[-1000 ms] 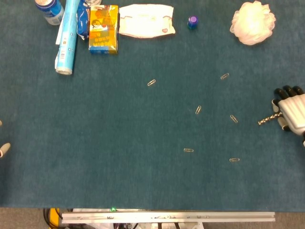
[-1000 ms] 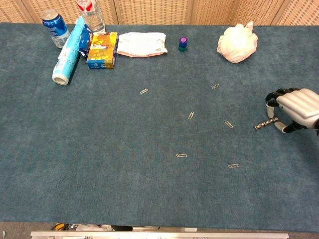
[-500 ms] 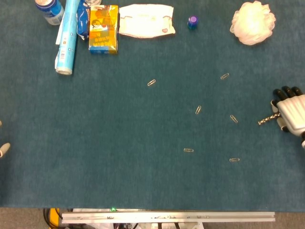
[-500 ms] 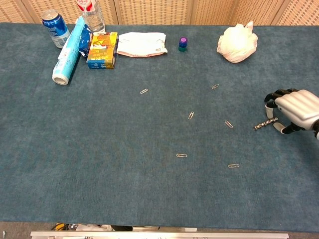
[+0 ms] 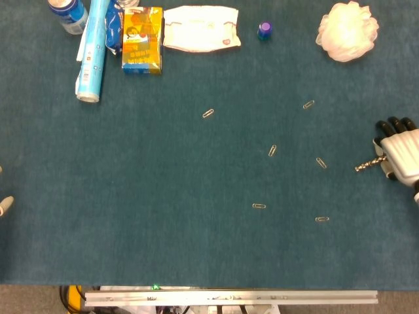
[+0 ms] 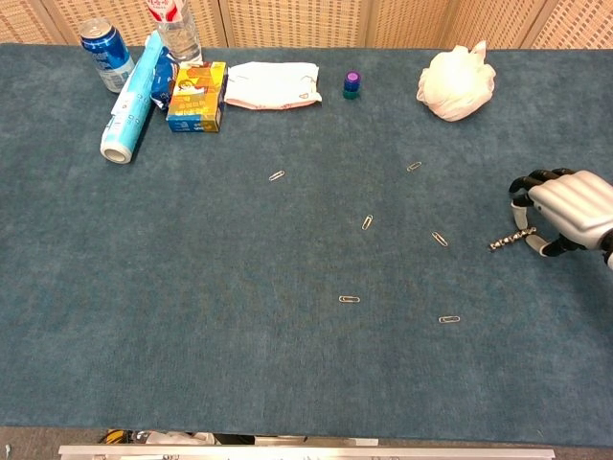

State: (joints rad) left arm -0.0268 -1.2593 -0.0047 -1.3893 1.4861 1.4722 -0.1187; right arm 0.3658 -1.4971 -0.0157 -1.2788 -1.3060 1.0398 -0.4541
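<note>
Right hand (image 5: 400, 152): at the right edge of the blue table cloth (image 5: 163, 196), fingers curled down over one end of a small metal drill bit (image 5: 368, 163), which it holds. The bit sticks out leftward from the fingers, its free tip low over the cloth. The chest view shows the dark fingertips arched over the bit and the thumb beneath it (the head view shows only the back of the hand and the finger rows).

Left hand (image 5: 5, 205): only a pale fingertip shows at the left edge of the head view; the chest view does not show it at all. Whether its fingers are spread or closed cannot be told.

Paper clips, six, scattered mid-cloth: nearest the drill bit is one just to its left (image 5: 321, 163); another lies below that (image 5: 322, 219).

Far edge, left to right: blue can (image 6: 105, 54), blue roll, clear bottle (image 6: 176, 31) (plain in the chest view, cut off in the head view), yellow box (image 5: 142, 39), white pouch (image 5: 200, 28), purple cap (image 5: 264, 29), white mesh puff (image 5: 347, 31). All lie well apart from both hands.
</note>
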